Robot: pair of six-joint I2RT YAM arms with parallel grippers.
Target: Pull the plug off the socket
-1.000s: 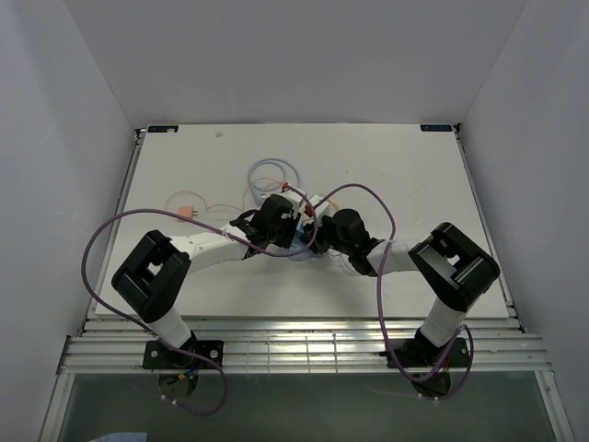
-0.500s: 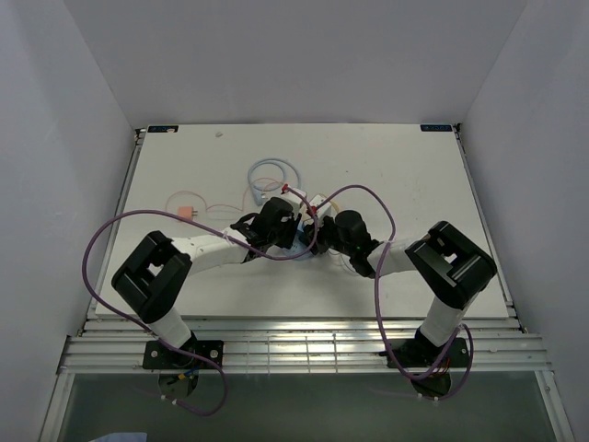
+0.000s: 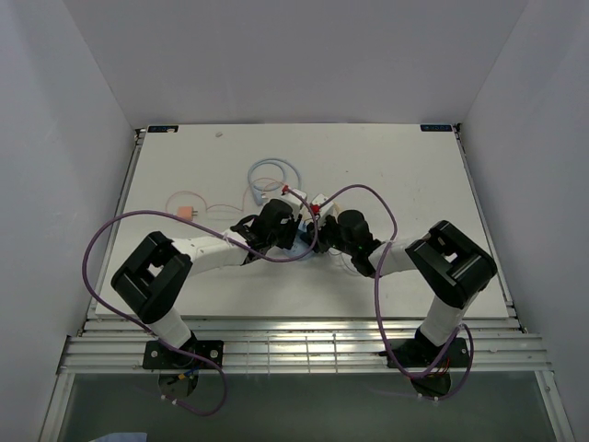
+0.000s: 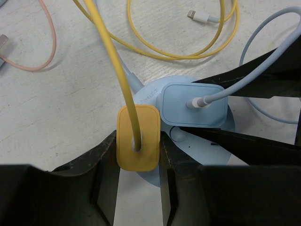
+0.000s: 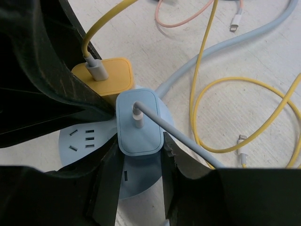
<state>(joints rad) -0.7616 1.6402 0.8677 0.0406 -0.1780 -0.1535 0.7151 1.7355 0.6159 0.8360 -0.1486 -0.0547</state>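
Note:
The socket (image 5: 80, 141) is a round light-blue puck lying flat on the white table, with slots in its top. A yellow plug (image 4: 138, 143) and a blue plug (image 5: 138, 122) stand in it side by side. My left gripper (image 4: 138, 151) is shut on the yellow plug, its fingers pressed on both sides. From the opposite side my right gripper (image 5: 140, 149) is shut on the blue plug. In the top view the left gripper (image 3: 291, 230) and right gripper (image 3: 319, 234) meet at mid-table and hide most of the socket.
A yellow cable (image 4: 178, 56) loops behind the socket and ends in a white connector (image 4: 197, 16). A pink cable (image 4: 47, 52) lies at the left. A pale-blue cord coil (image 3: 274, 173) and a small pink plug (image 3: 189, 212) rest farther off.
Both wrists have stayed over the socket. The right wrist has hardly moved. Both plugs remain seated in the socket.

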